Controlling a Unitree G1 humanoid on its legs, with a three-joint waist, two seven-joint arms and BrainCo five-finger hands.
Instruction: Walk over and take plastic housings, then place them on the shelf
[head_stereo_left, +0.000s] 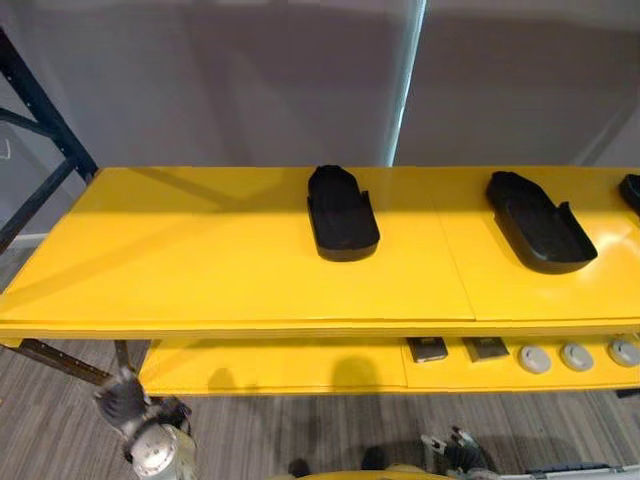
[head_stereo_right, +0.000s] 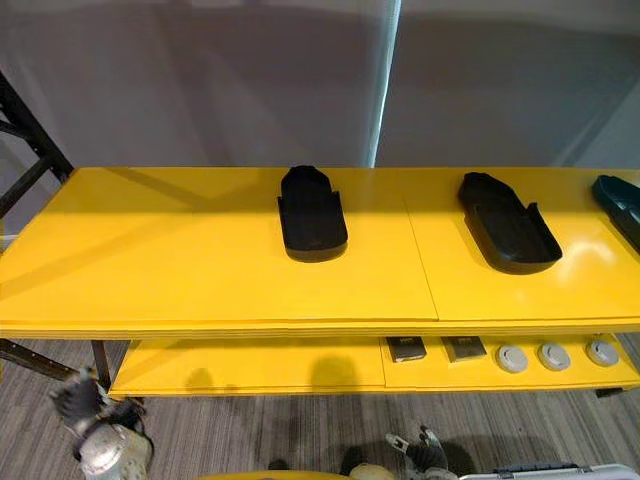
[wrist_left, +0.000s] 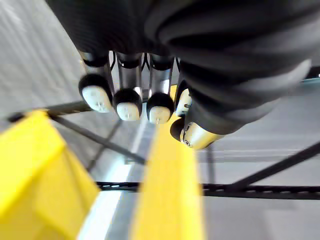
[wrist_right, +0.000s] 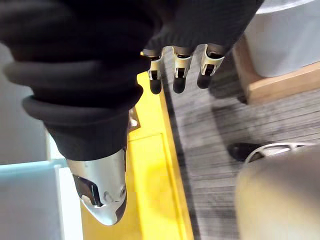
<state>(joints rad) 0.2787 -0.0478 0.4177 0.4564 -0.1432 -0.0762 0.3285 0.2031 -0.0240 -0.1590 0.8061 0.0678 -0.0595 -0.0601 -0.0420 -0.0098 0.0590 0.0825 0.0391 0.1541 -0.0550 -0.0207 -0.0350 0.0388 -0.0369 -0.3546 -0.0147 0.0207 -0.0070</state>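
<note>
Three black plastic housings lie on the yellow top shelf (head_stereo_left: 200, 260): one in the middle (head_stereo_left: 340, 213), one to the right (head_stereo_left: 538, 222), and one cut off at the far right edge (head_stereo_right: 622, 205). My left hand (head_stereo_left: 125, 400) hangs low at the lower left, below the shelf's front edge. Its fingers (wrist_left: 129, 100) are relaxed and hold nothing. My right hand (head_stereo_left: 452, 447) hangs low at the bottom right, with straight fingers (wrist_right: 179, 70) and nothing in them. Both hands are well short of the housings.
A lower yellow shelf (head_stereo_left: 270, 365) carries two dark flat parts (head_stereo_left: 428, 349) and three grey round parts (head_stereo_left: 577, 356). A dark metal rack frame (head_stereo_left: 40, 120) stands at the left. A grey wall rises behind the shelf. A wooden board under a grey container (wrist_right: 280, 80) sits on the floor.
</note>
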